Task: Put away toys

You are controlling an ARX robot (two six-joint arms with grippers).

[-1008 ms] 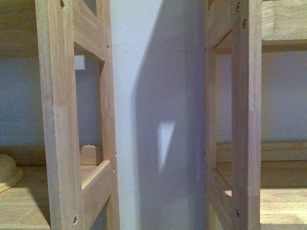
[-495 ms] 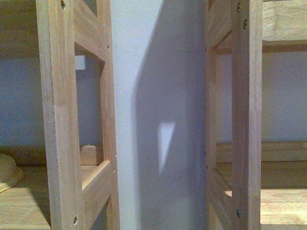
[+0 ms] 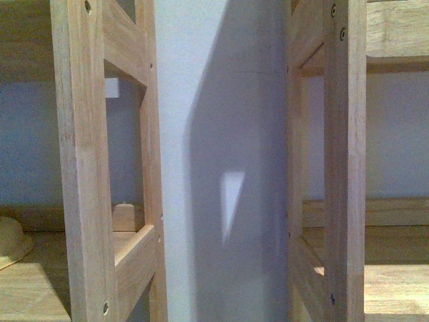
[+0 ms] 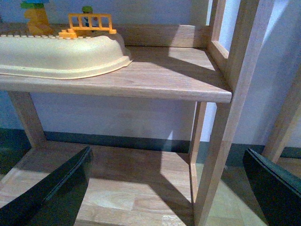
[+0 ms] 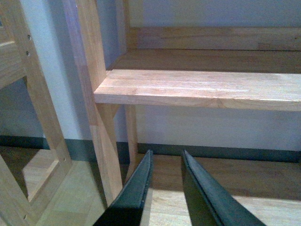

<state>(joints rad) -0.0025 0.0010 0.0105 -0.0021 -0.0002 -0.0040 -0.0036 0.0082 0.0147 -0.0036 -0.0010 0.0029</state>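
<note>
The toys are in view on the upper shelf. My left gripper [image 4: 167, 155] is open, its dark fingers [image 4: 56, 193] spread wide over the lower wooden shelf board [image 4: 122, 188], with nothing between them. My right gripper [image 5: 167, 153] is slightly open, and its two dark fingers [image 5: 134, 193] point over another low shelf board [image 5: 244, 183] and hold nothing. Neither arm shows in the front view.
A cream tray [image 4: 56, 54] holding an orange plastic fence piece [image 4: 89, 23] and a yellow block figure [image 4: 35, 16] sits on the upper shelf [image 4: 160, 80]. Wooden uprights [image 4: 225, 127] [image 5: 101, 117] stand close to both grippers. The front view shows two shelf frames [image 3: 84, 168] [image 3: 342, 168] against a white wall [image 3: 221, 134].
The front view has shifted very slightly sideways against the shelf frames. Nothing else differs.
</note>
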